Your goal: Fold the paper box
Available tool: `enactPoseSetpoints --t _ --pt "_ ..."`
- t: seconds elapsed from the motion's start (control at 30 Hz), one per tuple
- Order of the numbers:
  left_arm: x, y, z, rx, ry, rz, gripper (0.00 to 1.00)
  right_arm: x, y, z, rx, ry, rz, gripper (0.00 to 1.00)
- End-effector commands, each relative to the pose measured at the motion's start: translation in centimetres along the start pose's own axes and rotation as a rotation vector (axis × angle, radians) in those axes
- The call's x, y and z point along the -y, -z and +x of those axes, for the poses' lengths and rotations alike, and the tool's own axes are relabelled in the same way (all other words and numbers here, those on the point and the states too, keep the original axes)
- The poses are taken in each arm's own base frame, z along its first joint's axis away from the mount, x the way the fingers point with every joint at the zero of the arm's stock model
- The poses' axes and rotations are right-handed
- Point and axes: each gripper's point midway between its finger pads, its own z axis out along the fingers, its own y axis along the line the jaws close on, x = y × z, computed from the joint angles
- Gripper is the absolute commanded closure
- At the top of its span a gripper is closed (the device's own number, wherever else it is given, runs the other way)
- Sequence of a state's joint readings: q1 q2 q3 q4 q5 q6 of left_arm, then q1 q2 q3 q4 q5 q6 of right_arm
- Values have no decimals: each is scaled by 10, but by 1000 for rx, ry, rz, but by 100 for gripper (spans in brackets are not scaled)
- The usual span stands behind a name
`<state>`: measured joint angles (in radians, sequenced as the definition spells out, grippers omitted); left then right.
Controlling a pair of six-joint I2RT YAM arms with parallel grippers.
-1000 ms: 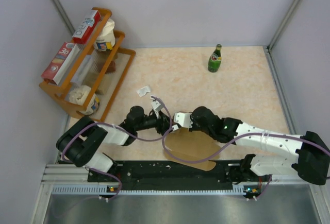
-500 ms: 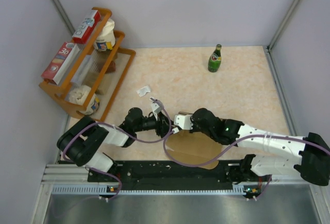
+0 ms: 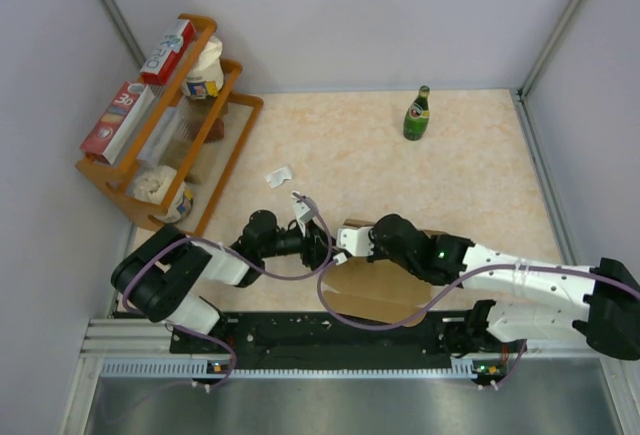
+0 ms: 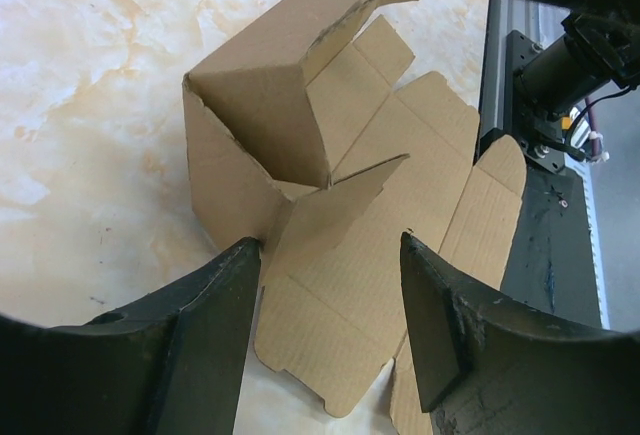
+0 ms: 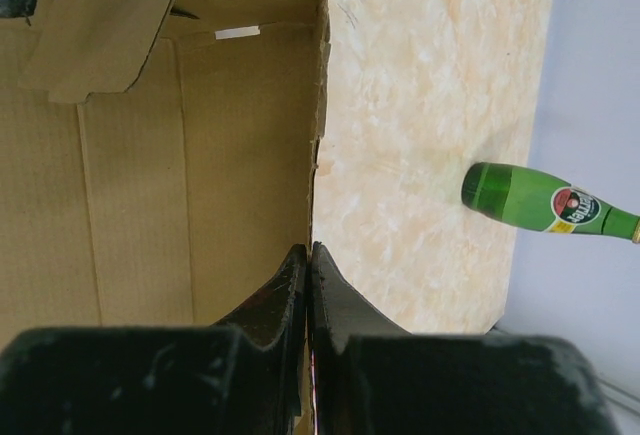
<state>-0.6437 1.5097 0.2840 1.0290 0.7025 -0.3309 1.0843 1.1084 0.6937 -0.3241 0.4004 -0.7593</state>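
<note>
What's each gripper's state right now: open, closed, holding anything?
Left gripper: open, fingers spread either side of a flap of the paper box.
Right gripper: closed, pinching the paper box's side wall.

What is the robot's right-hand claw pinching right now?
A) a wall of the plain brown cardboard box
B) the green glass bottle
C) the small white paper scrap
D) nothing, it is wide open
A: in the right wrist view, the right gripper has its fingers closed together on the edge of an upright wall of the brown cardboard box, while the green glass bottle sits well apart from it.
</note>
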Motion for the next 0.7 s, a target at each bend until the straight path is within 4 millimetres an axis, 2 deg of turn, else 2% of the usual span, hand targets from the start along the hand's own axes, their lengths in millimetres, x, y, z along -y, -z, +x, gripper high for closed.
enactPoseSetpoints --t 0.0,0.47,0.67 --pt "6 2 -4 6 -53 23 37 13 13 -11 49 -14 43 100" --pt "27 -2 -9 -28 -72 165 36 17 28 -13 84 -7 38 100" --pt "34 0 -13 -30 -81 199 36 4 31 -9 102 111 12 100"
